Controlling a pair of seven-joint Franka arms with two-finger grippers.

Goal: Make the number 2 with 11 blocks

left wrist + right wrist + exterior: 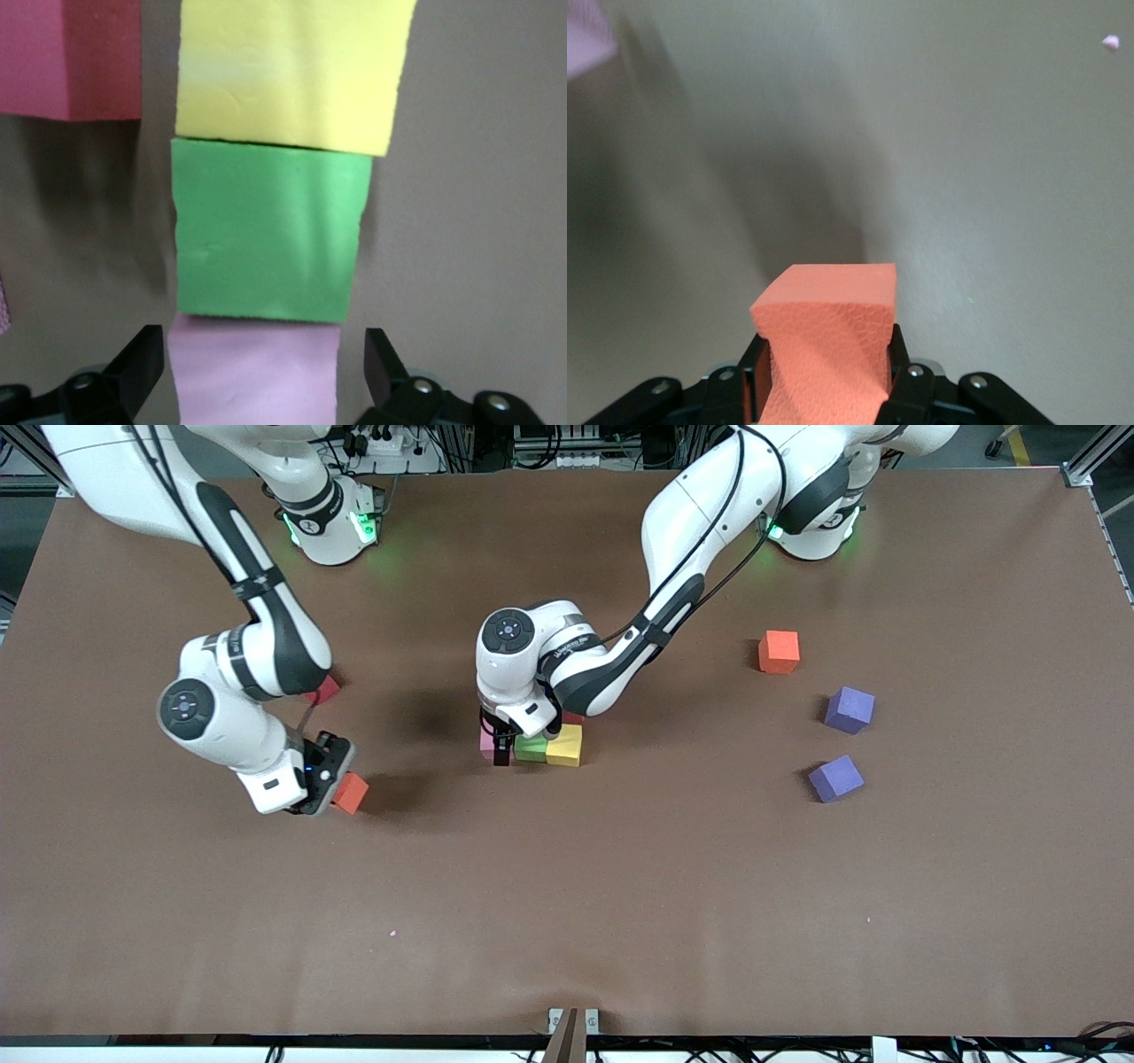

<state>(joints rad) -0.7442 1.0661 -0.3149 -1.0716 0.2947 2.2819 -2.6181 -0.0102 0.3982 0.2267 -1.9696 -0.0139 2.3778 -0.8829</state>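
Note:
A pink block [486,746], a green block [531,749] and a yellow block [564,746] lie touching in a row at the table's middle. A crimson block [574,718] sits beside the yellow one, mostly hidden under the left arm. My left gripper [501,751] is down at the pink block [257,376], open, one finger [142,359] on each side with a gap. My right gripper [328,779] is shut on an orange block [352,793], squeezed between its pads [828,341], well above the table toward the right arm's end.
Another crimson block [326,689] lies under the right arm's wrist. Toward the left arm's end lie an orange block [779,652] and two purple blocks [850,709] [835,779]. The brown table [567,921] stretches toward the front camera.

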